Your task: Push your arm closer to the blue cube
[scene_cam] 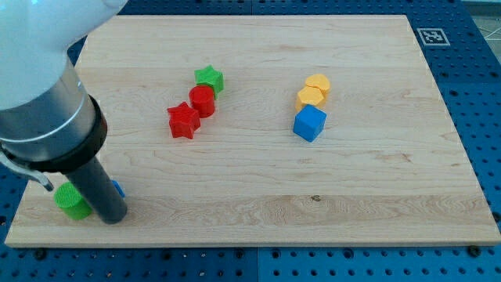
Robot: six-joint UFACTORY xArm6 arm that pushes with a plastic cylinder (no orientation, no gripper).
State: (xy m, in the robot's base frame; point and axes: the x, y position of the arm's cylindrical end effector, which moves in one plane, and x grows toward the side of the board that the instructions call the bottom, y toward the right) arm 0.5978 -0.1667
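The blue cube (310, 124) sits on the wooden board (258, 204), right of the board's middle, resting flat with one corner turned toward the near edge. Just behind it, touching or nearly so, lie two yellow blocks: the nearer yellow block (311, 97) meets the cube's far edge, and the farther yellow block (318, 82), rounded in outline, presses against the first, so the three form a short line slanting away to the right.

Well apart to the left is a second cluster. A red star (183, 121) lies nearest, a red cylinder (203, 101) touches its far right side, and a green star (209, 78) sits just beyond the cylinder.

My tip (112, 218) is down at the near left corner of the board, far from the blue cube, with the red cluster lying between them but farther back. The rod carries no fingers, so there is nothing to open or hold. A green block (71, 201) stands just left of the rod, touching or almost touching it; its shape is partly hidden. A sliver of another blue block (118, 189) peeps out on the rod's right side, mostly hidden.

A black and white marker (431, 36) lies off the board's far right corner
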